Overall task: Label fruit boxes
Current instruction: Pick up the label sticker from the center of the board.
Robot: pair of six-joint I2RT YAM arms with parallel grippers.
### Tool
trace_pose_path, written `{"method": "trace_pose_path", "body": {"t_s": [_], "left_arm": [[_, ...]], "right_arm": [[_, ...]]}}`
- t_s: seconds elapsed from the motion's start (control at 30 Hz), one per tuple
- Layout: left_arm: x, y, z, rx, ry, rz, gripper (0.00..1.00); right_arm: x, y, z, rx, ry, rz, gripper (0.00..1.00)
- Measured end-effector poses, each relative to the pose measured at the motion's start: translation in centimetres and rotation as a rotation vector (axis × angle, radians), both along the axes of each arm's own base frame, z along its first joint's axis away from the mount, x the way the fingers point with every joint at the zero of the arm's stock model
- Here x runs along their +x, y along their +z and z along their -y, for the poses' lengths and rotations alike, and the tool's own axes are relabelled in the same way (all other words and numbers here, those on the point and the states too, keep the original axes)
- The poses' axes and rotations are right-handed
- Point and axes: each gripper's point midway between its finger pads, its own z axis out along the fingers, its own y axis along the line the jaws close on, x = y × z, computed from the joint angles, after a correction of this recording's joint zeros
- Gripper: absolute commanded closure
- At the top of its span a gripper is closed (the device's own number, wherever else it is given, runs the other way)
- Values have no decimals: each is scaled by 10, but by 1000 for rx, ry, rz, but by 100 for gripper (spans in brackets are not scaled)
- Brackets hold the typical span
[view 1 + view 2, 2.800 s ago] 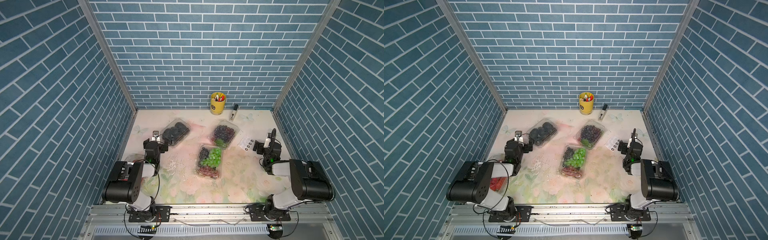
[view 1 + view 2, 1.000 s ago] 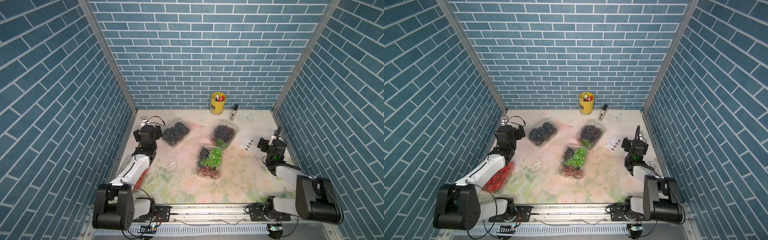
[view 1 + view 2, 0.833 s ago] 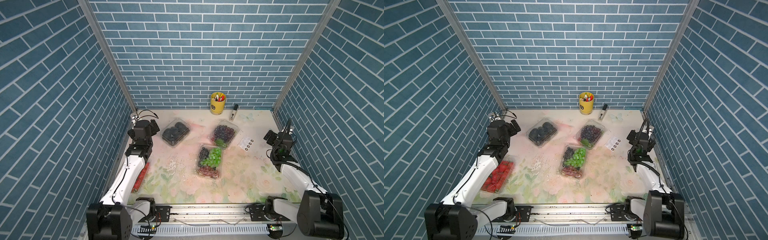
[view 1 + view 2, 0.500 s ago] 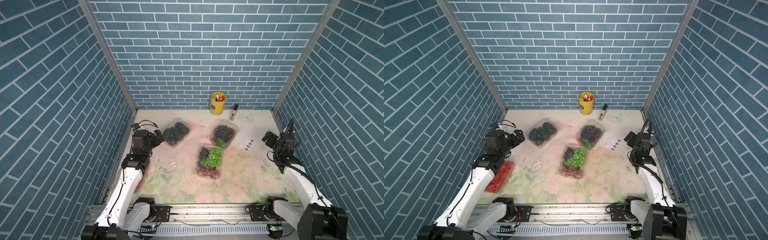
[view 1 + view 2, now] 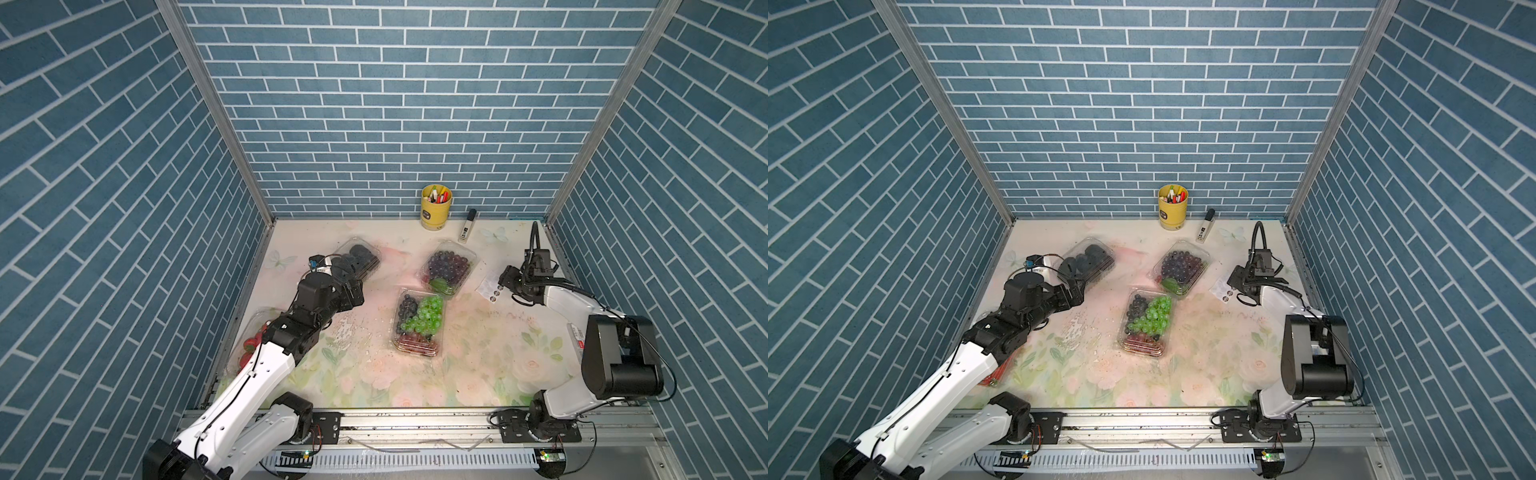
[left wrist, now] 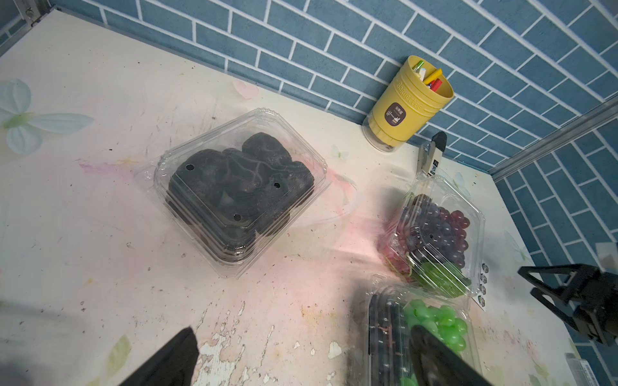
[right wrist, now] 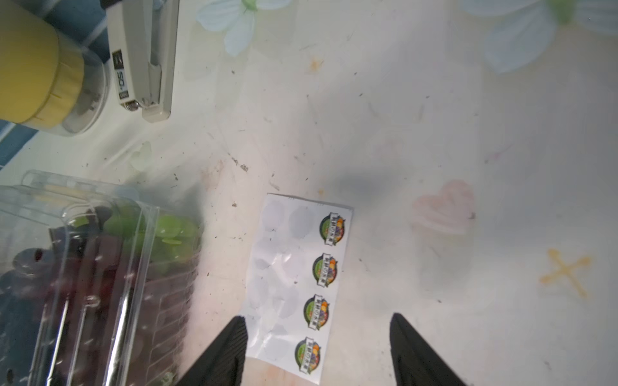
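Bare table (image 5: 384, 286) btwn berry box (image 5: 362, 257) & mixed-grape box (image 5: 417, 322); purple-grape box (image 5: 448, 266) stands just beside sticker sheet (image 5: 490, 286).

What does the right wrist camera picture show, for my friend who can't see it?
A white sticker sheet with four round fruit stickers in a row lies on the flowery table, between the black tips of the open right gripper. Nearby are a clear box of grapes, a yellow cup and a grey stapler.

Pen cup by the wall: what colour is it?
The cup is yellow; left wrist view shows it best.
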Motion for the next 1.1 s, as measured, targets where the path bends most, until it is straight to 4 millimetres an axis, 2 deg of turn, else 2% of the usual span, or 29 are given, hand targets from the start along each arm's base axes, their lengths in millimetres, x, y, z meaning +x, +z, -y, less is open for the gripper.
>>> {"method": "trace_pose_path", "body": {"t_s": [0.2,0.43,0.63,0.77,0.87,0.93,1.1], "left_arm": [[1,1,3,-3,-11,6,0],[3,-4,5,-5,-17,0,0],[4,-4,7,-12,-22,10,0],[4,-2,7,-18,-23,23,0],[2,-6,6,-17,-23,19,0],[1,-8,6,-17,-22,17,0],[1,-6,5,-21,-21,20,0]], "right_arm": [[15,-20,-18,-32,-20,-78,28],[17,-44,-26,-82,-36,-165,24],[18,-48,-35,-130,-35,-205,18],[11,-55,-35,-150,-34,-240,12],[12,-56,-35,-156,-35,-242,12],[12,-57,-36,-164,-34,-244,14],[12,-59,-35,-186,-32,-245,40]]}}
